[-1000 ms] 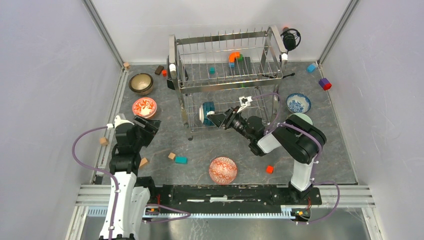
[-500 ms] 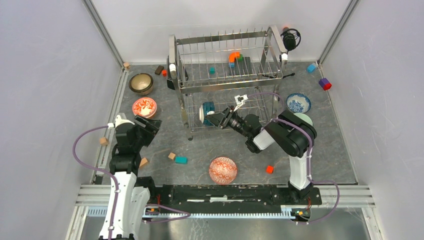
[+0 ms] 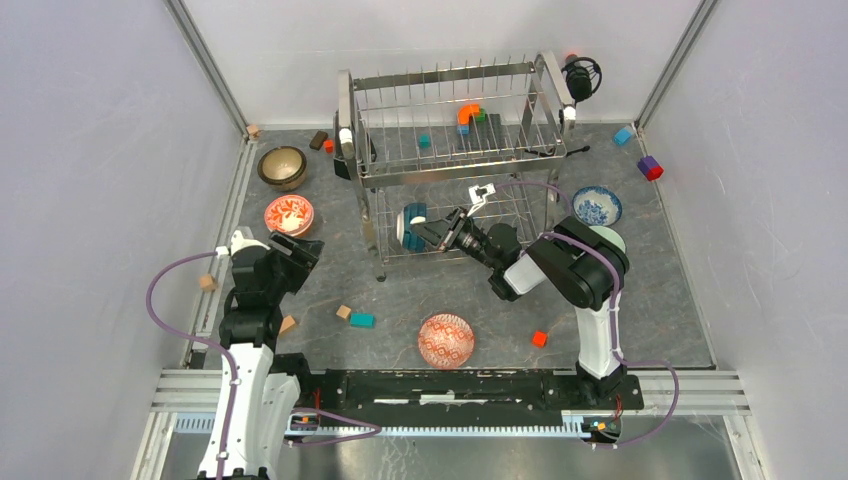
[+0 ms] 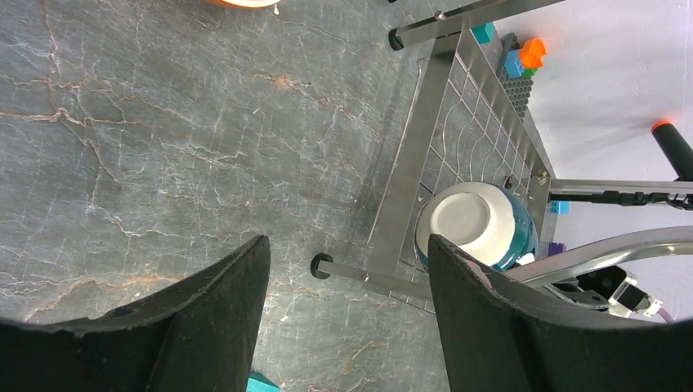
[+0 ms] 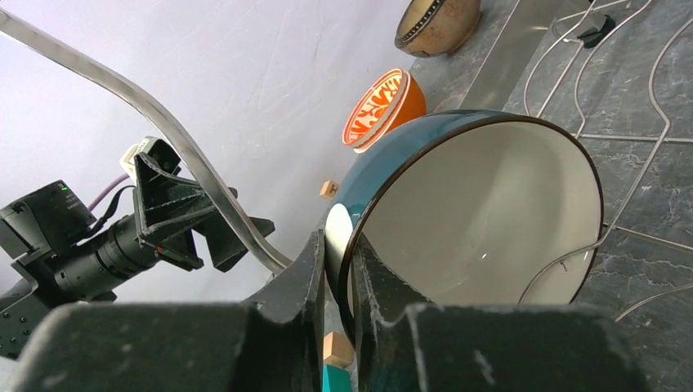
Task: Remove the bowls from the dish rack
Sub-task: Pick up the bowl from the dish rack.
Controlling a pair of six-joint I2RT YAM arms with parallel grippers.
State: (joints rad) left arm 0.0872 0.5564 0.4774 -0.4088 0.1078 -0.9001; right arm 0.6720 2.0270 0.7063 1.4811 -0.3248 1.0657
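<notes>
one teal bowl (image 5: 482,220), low in the dish rack (image 3: 460,163), is pinched at its rim by the right fingers (image 5: 294,298). it should be drawn out slowly past the wires. left fingers (image 4: 212,314) are spread.

My left arm (image 3: 252,318) and right arm (image 3: 585,272) are both black-and-white, with purple cables (image 3: 150,295) looping off and matte black fingers (image 4: 204,327).

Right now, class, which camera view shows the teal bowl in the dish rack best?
The right wrist view: the teal bowl fills it, white inside, dark rim, its wall pinched by the right end effector. The left wrist view shows only its white underside and teal side in the dish rack; the top view shows it small, on edge.
</notes>
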